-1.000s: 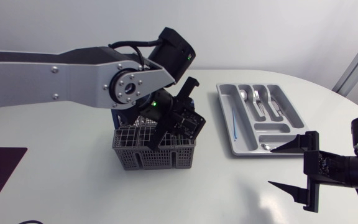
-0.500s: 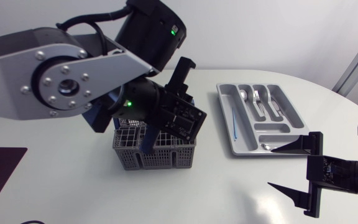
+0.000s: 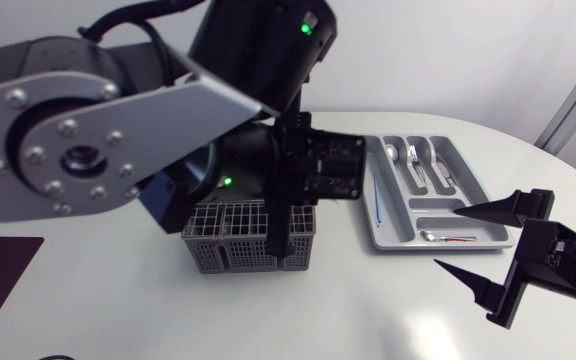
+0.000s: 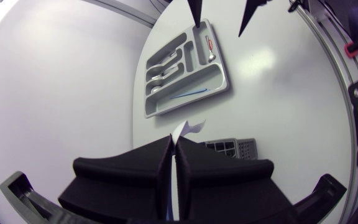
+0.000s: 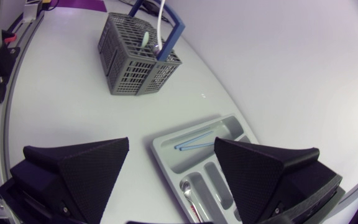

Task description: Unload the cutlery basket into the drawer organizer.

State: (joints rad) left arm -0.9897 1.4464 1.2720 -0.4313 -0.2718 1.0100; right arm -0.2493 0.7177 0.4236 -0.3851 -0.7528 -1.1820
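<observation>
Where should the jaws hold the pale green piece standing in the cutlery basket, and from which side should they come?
Probably its top end: only that rounded tip of the pale green piece shows above the rim of the cutlery basket, whose mesh walls block the sides. Come down from straight above, with the jaws clear of the blue handle and the white utensil beside it.
</observation>
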